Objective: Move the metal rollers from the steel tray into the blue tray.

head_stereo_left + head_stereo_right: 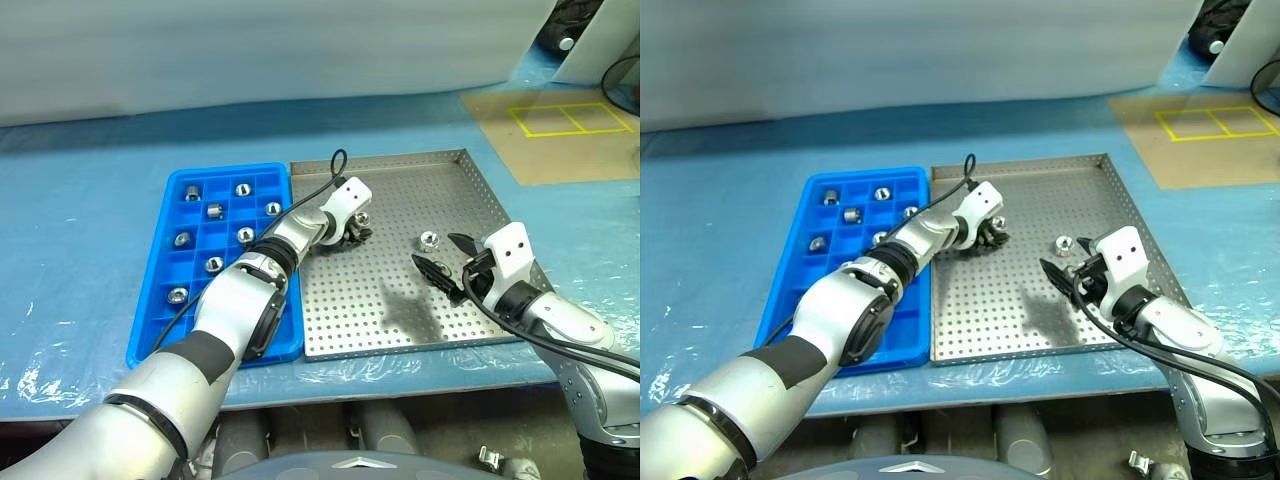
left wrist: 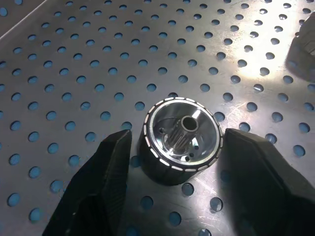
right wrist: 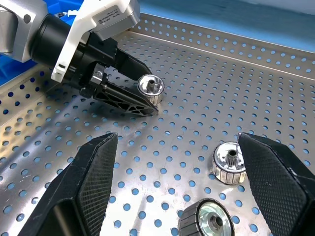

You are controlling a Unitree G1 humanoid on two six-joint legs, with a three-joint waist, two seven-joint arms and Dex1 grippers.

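**Left gripper straddles a roller on the steel tray**

One of the metal rollers (image 2: 181, 140) stands on end on the perforated floor of the steel tray (image 1: 400, 310), toward its far left part, its central hole facing up. The left gripper (image 1: 355, 232) is down around it, one black finger on each side. From the left wrist view narrow gaps show between the fingers (image 2: 103, 182) and the roller's ridged rim, so the jaws bracket it rather than pinch it, as far as I can see.

A second roller (image 1: 430, 240) sits further right on the same tray, and the right wrist view picks up a third roller (image 3: 209, 221) close beside it, nearer the right gripper. The right gripper (image 1: 445, 262) hovers over that side of the tray with its fingers spread wide and nothing between them.

Just left of the steel tray, edge to edge with it, lies the blue tray (image 1: 160, 300). Eight rollers (image 1: 214, 210) rest there, one to a compartment. Both trays sit on a blue sheet (image 1: 80, 200) covering the table.
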